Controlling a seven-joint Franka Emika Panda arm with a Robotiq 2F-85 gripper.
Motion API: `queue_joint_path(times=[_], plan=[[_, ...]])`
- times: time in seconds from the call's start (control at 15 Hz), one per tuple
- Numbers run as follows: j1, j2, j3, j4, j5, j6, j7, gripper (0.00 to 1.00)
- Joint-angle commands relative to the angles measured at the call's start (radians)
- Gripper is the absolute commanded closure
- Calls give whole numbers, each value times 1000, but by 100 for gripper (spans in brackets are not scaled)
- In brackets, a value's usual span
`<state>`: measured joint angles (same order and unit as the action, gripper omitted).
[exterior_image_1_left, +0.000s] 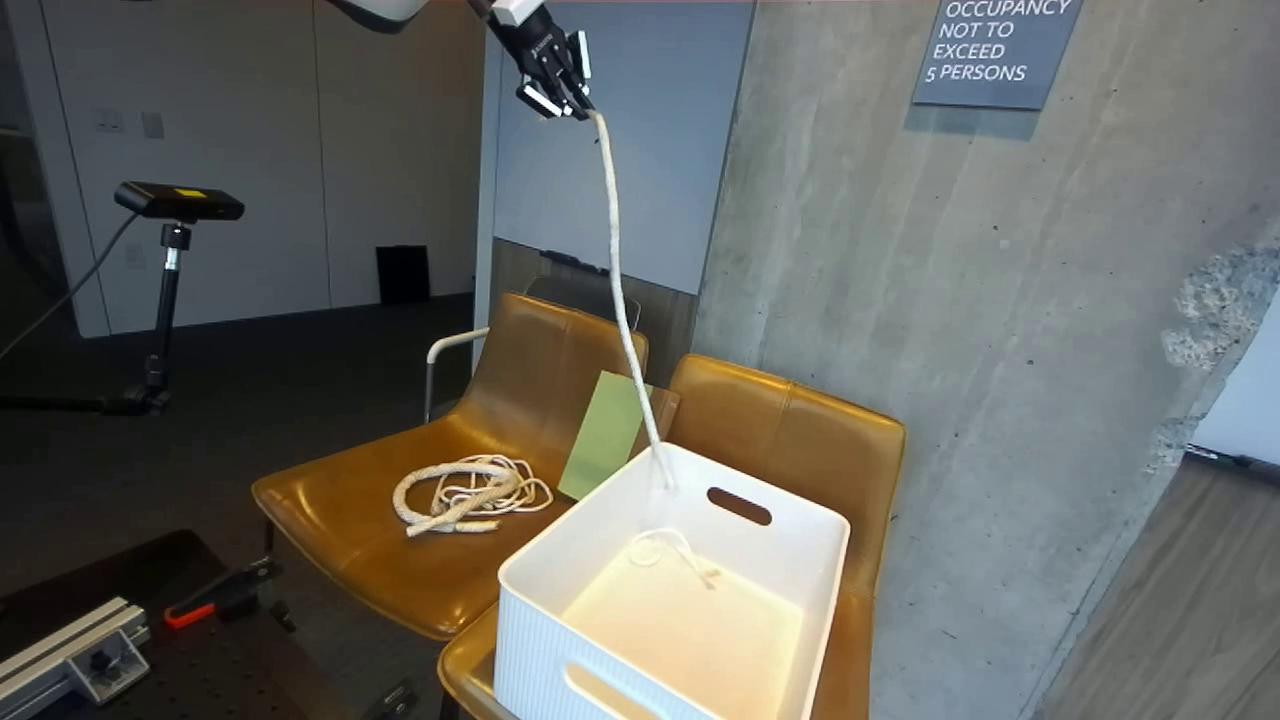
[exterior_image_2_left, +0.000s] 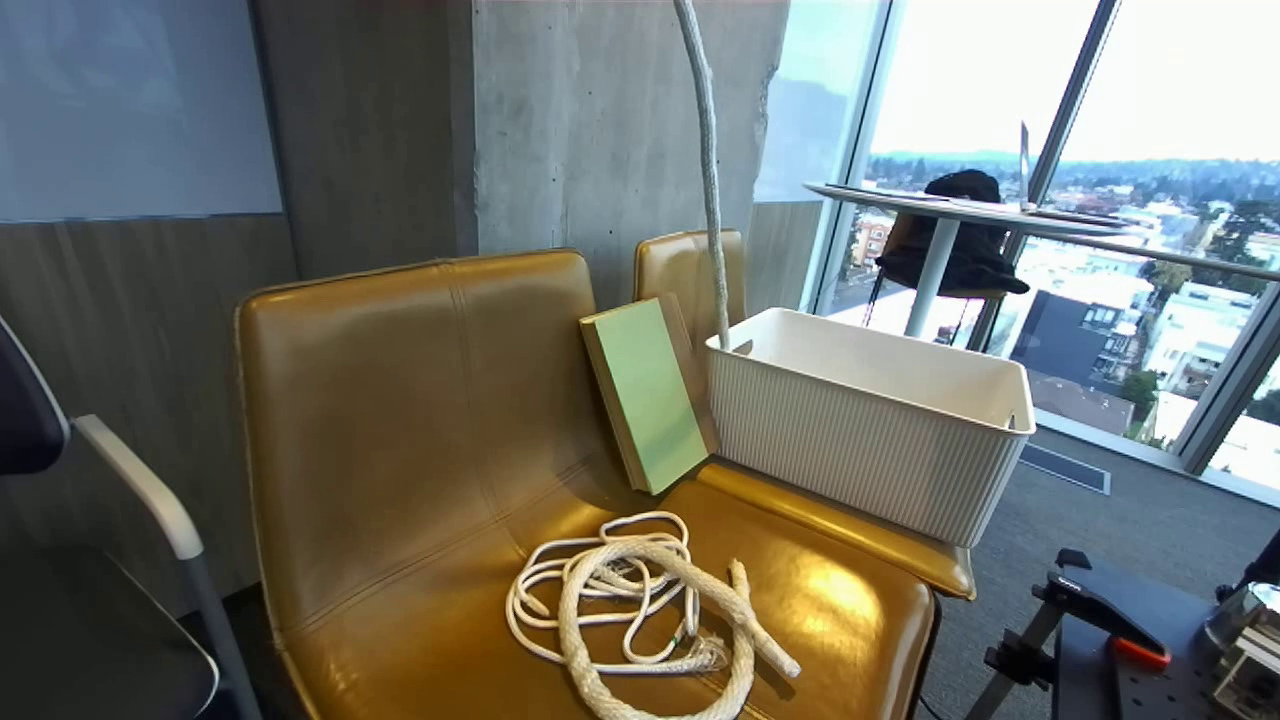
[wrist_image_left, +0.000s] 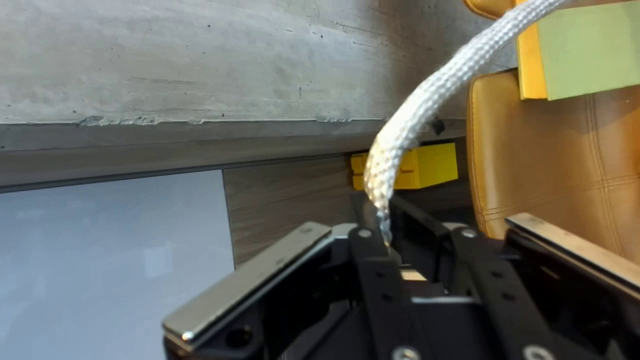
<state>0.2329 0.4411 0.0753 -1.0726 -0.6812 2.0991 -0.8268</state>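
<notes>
High above the chairs, my gripper (exterior_image_1_left: 583, 108) is shut on the narrow tip of a thick white braided rope (exterior_image_1_left: 616, 230). In the wrist view the rope (wrist_image_left: 435, 92) leaves the fingertips and curves up to the right. It hangs down past the rim of a white bin (exterior_image_1_left: 540, 650), with its lower part inside at the back corner. A thin pale cord (exterior_image_1_left: 708, 578) lies on the bin's floor. On the brown chair seat beside the bin rests a coil of thick and thin white rope (exterior_image_2_left: 572, 625). The bin's floor is hidden in an exterior view showing its ribbed side (exterior_image_2_left: 860, 430).
A green book (exterior_image_2_left: 645, 390) leans between the chair backs (exterior_image_2_left: 400, 370) and the bin. Behind them rises a concrete column (exterior_image_1_left: 1000, 300). A black camera (exterior_image_1_left: 180, 200) stands on a post, and an orange-handled clamp (exterior_image_1_left: 190, 612) lies on a dark bench. A yellow object (wrist_image_left: 435, 165) shows below.
</notes>
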Motion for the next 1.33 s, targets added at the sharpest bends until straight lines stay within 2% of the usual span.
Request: queue_joint_path(times=[0.0, 0.2, 0.53, 0.87, 1.27], plan=[[-12, -14, -4, -91, 17, -53, 19, 96], [-7, -99, 20, -285, 74, -156, 72, 96], [0, -231, 116, -444, 335, -296, 92, 96], [8, -310, 170, -455, 499, -370, 119, 96], [3, -316, 173, -452, 572, -356, 125, 96]])
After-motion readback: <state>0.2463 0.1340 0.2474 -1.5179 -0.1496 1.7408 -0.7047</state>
